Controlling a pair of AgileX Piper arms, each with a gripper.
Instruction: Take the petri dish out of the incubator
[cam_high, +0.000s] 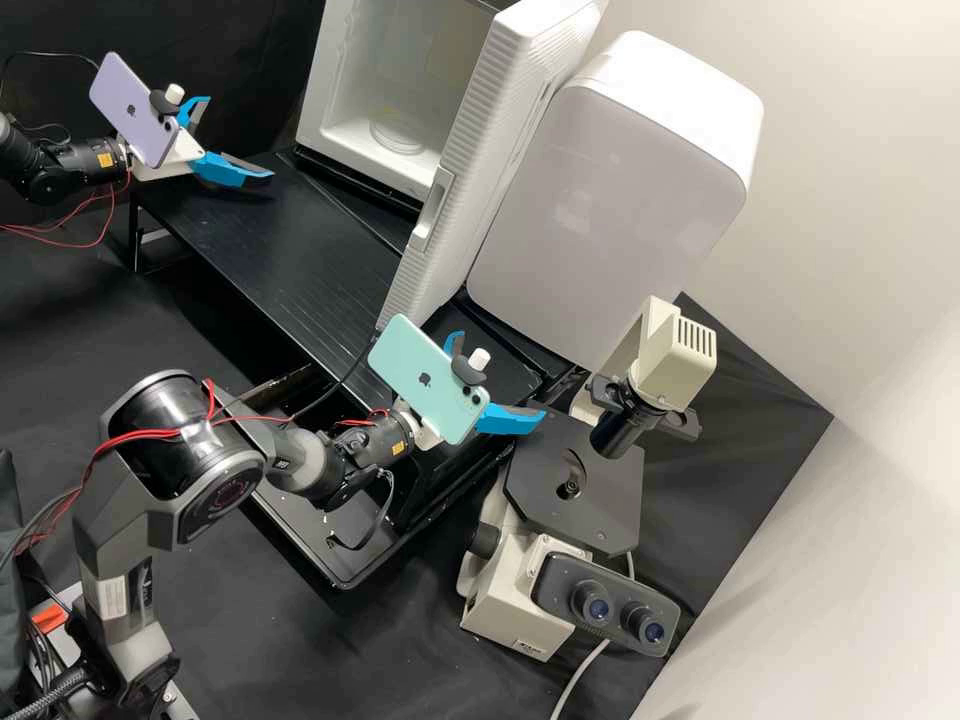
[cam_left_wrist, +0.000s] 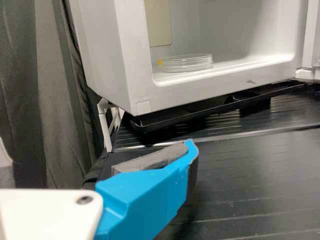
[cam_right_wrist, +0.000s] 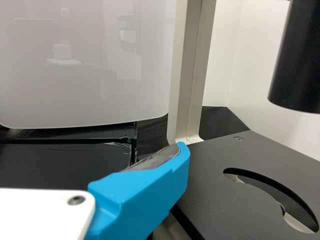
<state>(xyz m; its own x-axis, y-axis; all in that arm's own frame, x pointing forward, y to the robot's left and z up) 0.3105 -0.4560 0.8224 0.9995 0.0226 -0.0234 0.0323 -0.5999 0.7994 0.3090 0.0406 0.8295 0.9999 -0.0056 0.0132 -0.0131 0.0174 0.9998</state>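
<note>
Facing the open incubator (cam_left_wrist: 115, 65), the left jaws hang just above the tabletop (cam_high: 280, 260). They are parted and hold nothing, with one grey pad bare. The dish (cam_left_wrist: 186, 62) lies flat on the chamber floor, ahead of these jaws and higher than them, set back behind the raised front sill. Being round, it offers no long axis; its low, wide profile suggests a level entry with the jaws spanning its rim.

The left arm (cam_high: 60, 160) is plainly the nearer. The right jaws, likewise parted and empty, sit beside the microscope (cam_high: 570, 480), well apart from the chamber. The swung-open door (cam_high: 480, 150) stands between them and the dish.

Edges to mind, as a judgement: the sill must be cleared on the way in and again on the way out, so a lift probably comes before any forward travel. Inside, one chamber wall stands near the dish (the other side looks roomier), and the ceiling height is not visible. In front of the incubator the tabletop offers open room for backing out.
</note>
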